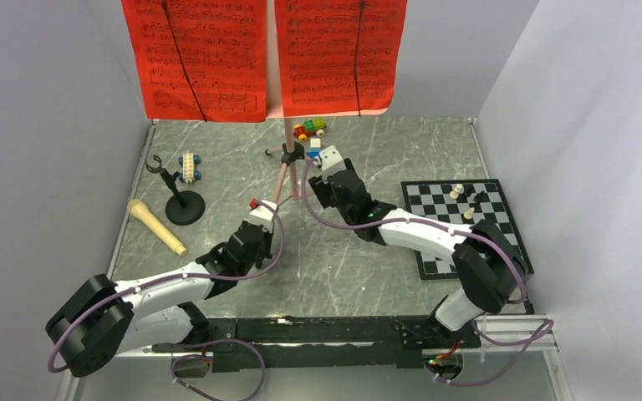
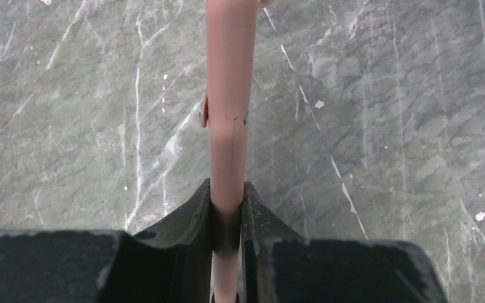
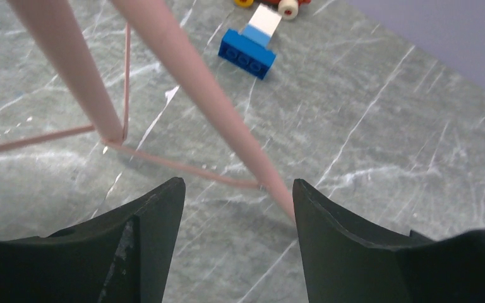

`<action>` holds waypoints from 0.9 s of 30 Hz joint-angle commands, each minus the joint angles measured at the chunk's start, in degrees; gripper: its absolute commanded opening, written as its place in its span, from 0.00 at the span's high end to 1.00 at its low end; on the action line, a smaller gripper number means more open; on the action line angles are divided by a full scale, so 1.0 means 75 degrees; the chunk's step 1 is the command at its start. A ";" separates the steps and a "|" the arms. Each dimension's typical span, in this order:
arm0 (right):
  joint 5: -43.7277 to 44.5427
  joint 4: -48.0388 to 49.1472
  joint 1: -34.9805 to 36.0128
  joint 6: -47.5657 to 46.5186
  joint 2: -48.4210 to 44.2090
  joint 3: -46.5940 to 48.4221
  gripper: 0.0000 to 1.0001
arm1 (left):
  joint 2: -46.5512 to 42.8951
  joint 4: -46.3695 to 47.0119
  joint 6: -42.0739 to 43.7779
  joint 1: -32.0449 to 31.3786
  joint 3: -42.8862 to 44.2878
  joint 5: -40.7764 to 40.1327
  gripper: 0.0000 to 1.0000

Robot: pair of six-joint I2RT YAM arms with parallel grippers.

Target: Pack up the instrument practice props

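- Left gripper (image 1: 257,209) (image 2: 227,203): jaws closed tight on one leg of the pink tripod music stand (image 1: 282,180) (image 2: 229,95). In the left wrist view the tube runs straight up out of the clamp, over the grey marble-pattern table (image 1: 368,159).
- Right gripper (image 1: 323,161) (image 3: 237,189): jaws apart, nothing gripped. It sits low beside the stand's legs (image 3: 183,57). One pink leg slants down into the gap and ends close to the right-hand finger (image 3: 328,233); cannot tell if they touch.
- Thin pink braces join the legs near the table.
- The stand is upright at the middle rear of the table, between the two grippers.
- Two red sheet-music pages (image 1: 196,58) hang on its desk at the top of the overhead view, side by side.
- Beige foam-headed microphone (image 1: 157,226) lies flat at the left, just beside the small black round-base mic stand (image 1: 184,206), which is upright.
- Black-and-white chessboard (image 1: 435,200) with a few pieces lies at the right, partly under the right arm.
- Small toy block cars: one (image 1: 189,167) behind the mic stand, one (image 1: 310,128) near the stand's foot.
- A blue block (image 3: 247,53) lies ahead of the right gripper.
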 commanded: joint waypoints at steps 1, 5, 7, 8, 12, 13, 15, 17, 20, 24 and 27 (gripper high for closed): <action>0.0319 0.0885 -0.0011 -0.1017 0.0534 0.0709 0.34 | -0.0193 -0.0413 -0.0551 -0.0141 -0.0131 0.0173 1.00; 0.0214 0.1186 -0.0019 -0.1693 0.1050 0.0953 0.42 | -0.0199 -0.0462 -0.0558 -0.0204 -0.0125 0.0186 1.00; 0.0221 0.1224 -0.0013 -0.1914 0.1266 0.1046 0.48 | -0.0189 -0.0493 -0.0560 -0.0238 -0.0114 0.0175 1.00; 0.0248 0.1240 -0.0011 -0.1992 0.1351 0.1073 0.51 | -0.0195 -0.0496 -0.0559 -0.0255 -0.0114 0.0157 1.00; 0.0296 0.1350 -0.0013 -0.2220 0.1488 0.1087 0.70 | -0.0216 -0.0513 -0.0537 -0.0284 -0.0114 0.0106 1.00; 0.0354 0.1351 -0.0012 -0.2230 0.1506 0.1095 0.75 | -0.0222 -0.0522 -0.0533 -0.0293 -0.0121 0.0088 1.00; 0.0420 0.1307 -0.0001 -0.2201 0.1486 0.1061 0.84 | -0.0223 -0.0552 -0.0531 -0.0289 -0.0103 0.0080 1.00; 0.0471 0.1190 0.0017 -0.2126 0.1403 0.1007 0.91 | -0.0248 -0.0607 -0.0552 -0.0288 -0.0098 0.0078 1.00; 0.0657 0.1077 0.0156 -0.2066 0.1208 0.0814 1.00 | -0.0329 -0.0706 -0.0585 -0.0292 -0.0093 0.0132 1.00; 0.0915 0.0734 0.0418 -0.1827 0.0940 0.0649 1.00 | -0.0516 -0.0980 -0.0671 -0.0292 -0.0035 0.0189 1.00; 0.1134 0.0297 0.0637 -0.1526 0.0738 0.0618 1.00 | -0.0761 -0.1196 -0.0724 -0.0304 -0.0033 0.0196 1.00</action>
